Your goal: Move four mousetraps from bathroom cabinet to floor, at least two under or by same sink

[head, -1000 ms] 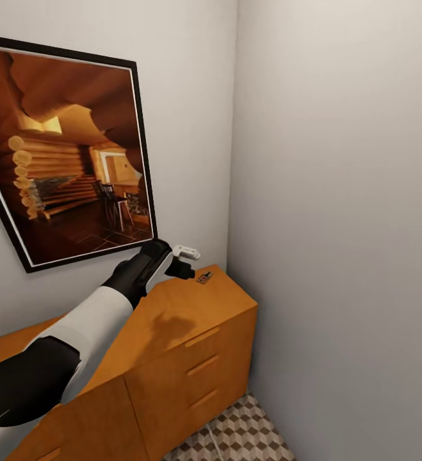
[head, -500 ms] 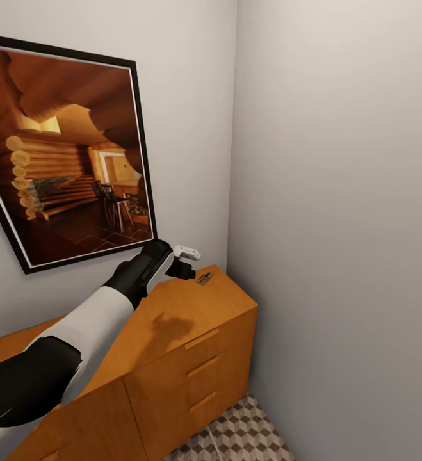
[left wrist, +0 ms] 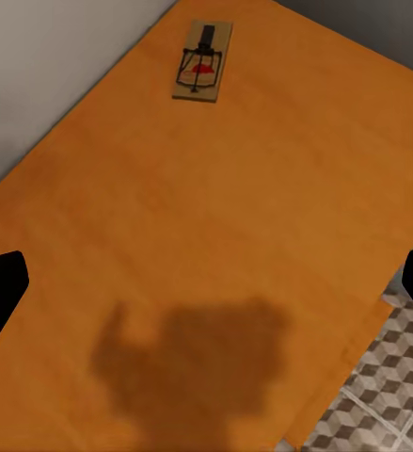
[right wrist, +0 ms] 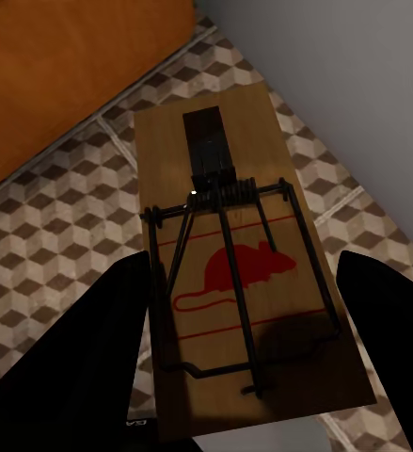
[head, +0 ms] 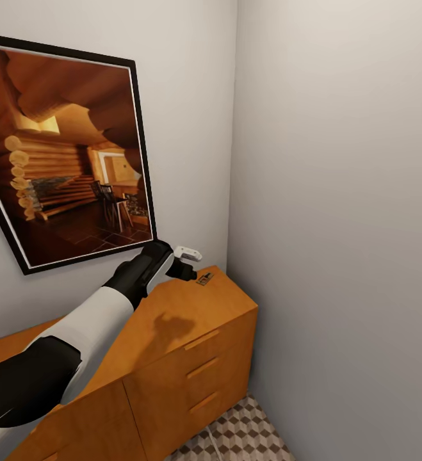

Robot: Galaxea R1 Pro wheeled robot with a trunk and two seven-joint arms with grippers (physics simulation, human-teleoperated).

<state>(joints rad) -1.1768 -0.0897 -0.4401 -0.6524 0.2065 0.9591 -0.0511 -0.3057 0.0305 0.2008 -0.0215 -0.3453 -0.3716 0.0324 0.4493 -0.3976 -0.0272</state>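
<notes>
Reach was the step in hand: the left gripper (head: 186,262) hovered with jaws spread wide above the cabinet (head: 191,320), short of a mousetrap (left wrist: 202,61) lying flat by the wall at the top's far corner. It needed to advance, descend squarely and pinch the slab's long edges. The right gripper (right wrist: 253,311) clamped another mousetrap (right wrist: 244,273) over the bathroom floor (right wrist: 65,235)

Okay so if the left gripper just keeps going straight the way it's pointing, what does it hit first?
Most likely the cabinet's flat top. The left gripper points down at bare wood, its jaws spread wide. The mousetrap lies farther ahead near the wall, so a straight advance probably lands short of it, though depth is hard to judge.
</notes>
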